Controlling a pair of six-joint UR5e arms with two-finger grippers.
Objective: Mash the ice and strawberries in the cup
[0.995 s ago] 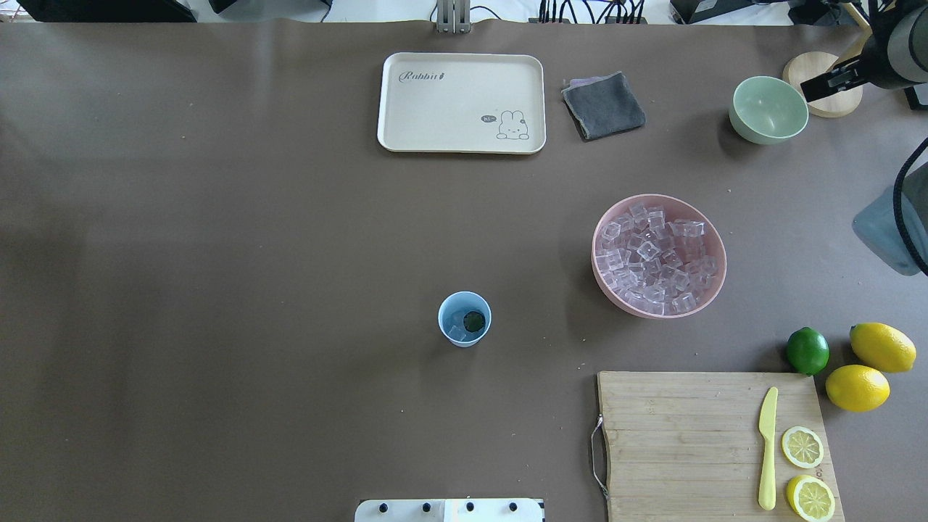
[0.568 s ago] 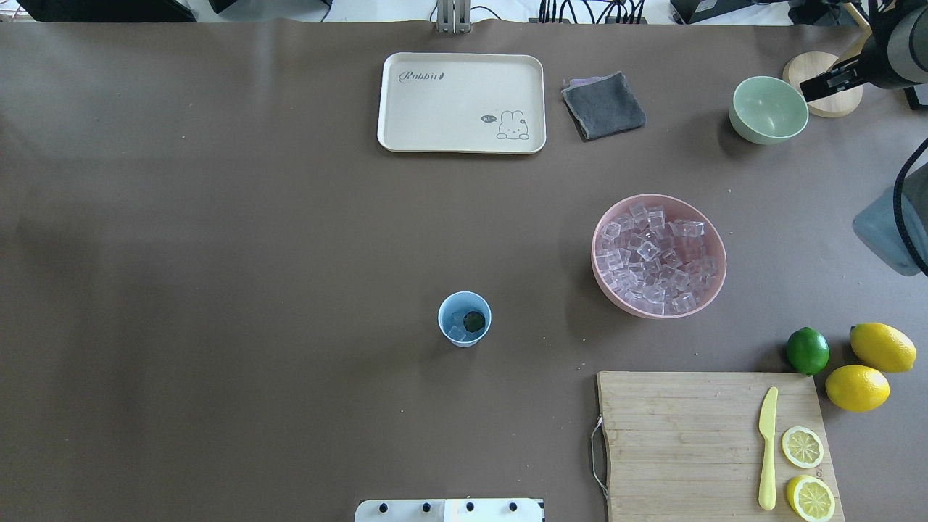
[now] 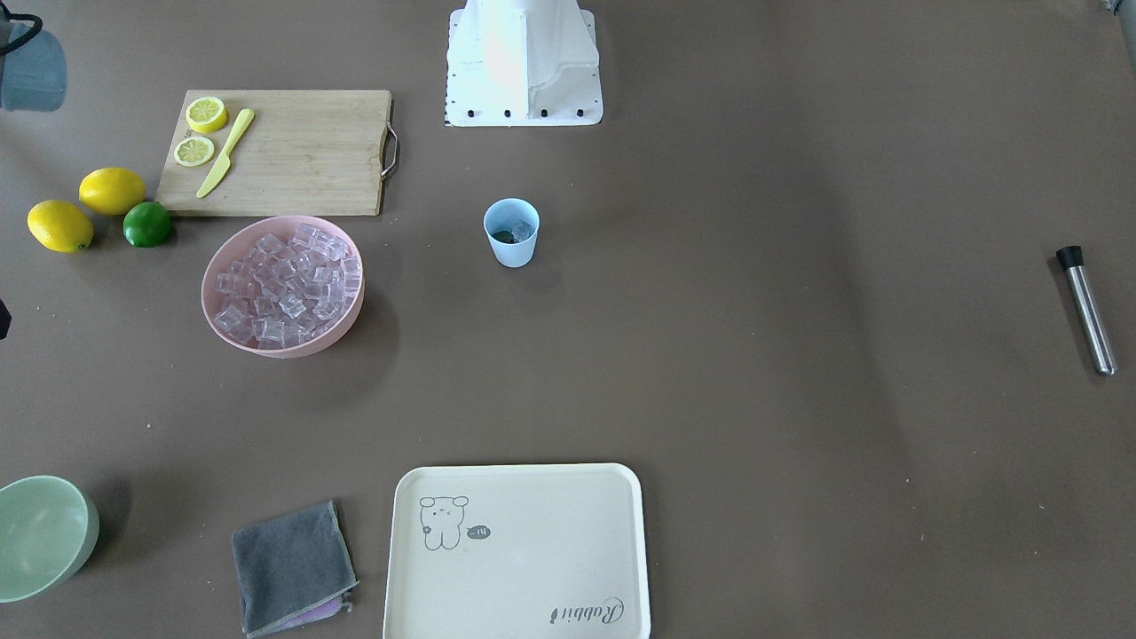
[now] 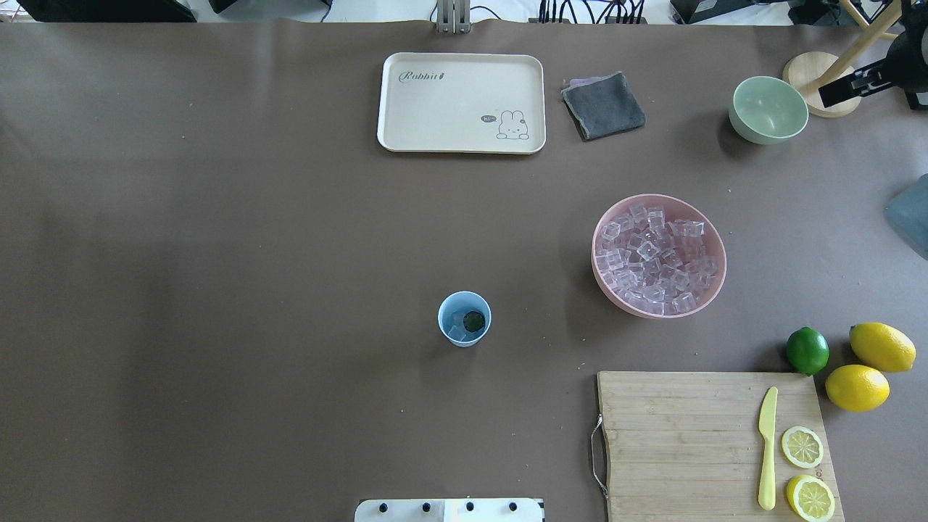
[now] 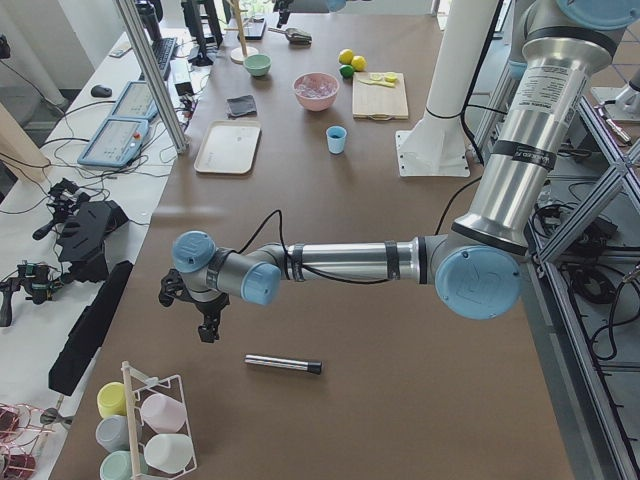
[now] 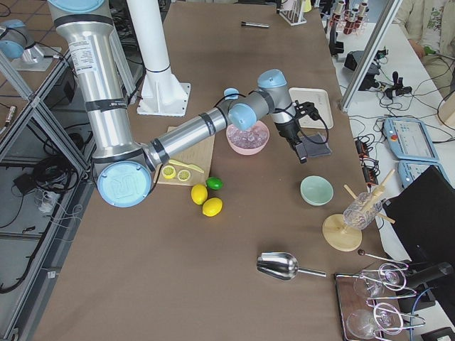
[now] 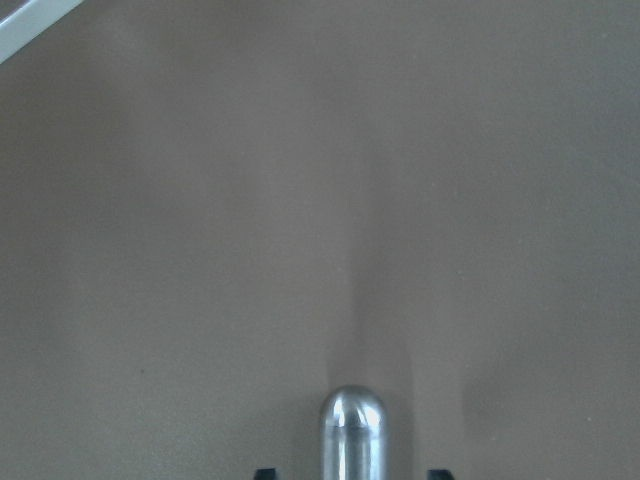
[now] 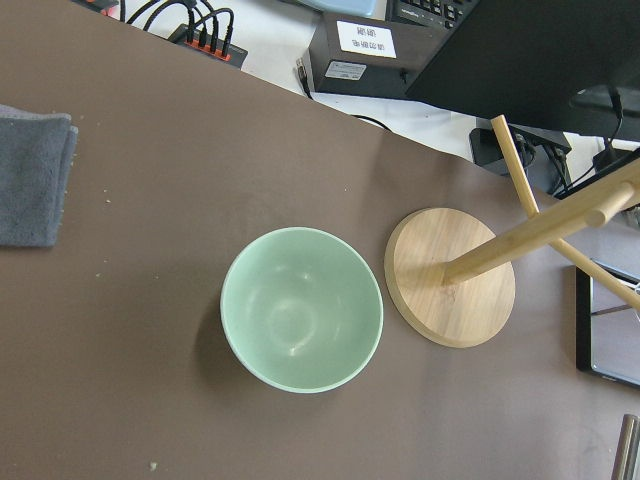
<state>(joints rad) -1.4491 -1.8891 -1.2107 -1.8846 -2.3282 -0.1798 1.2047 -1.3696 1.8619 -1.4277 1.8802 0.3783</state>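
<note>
The cup [image 4: 464, 319] stands mid-table [image 4: 217, 254] holding ice [image 4: 455, 330] and something dark green [image 4: 474, 321]. A pink bowl [image 4: 605, 290] of cubes sits to its right. Far left of the cup, the left tool [image 5: 200, 318] hangs spread above a steel muddler [image 5: 283, 364]. The right tool [image 4: 834, 90] is far beyond the cup by a green bowl [image 4: 768, 109]; I cannot tell its grip.

A brown surface [image 7: 300, 200] fills nearly the whole view. At the bottom centre, the rounded, shiny end of a metal rod [image 7: 352, 430] comes into the frame, and a soft shadow stretches on ahead of it. The left claw [image 7: 350, 474] shows only as two dark fingertips [image 7: 263, 473] at the bottom edge. They stand one on either side of the rod, each clear of it. A pale strip [image 7: 30, 20] cuts across the top-left corner.
</note>
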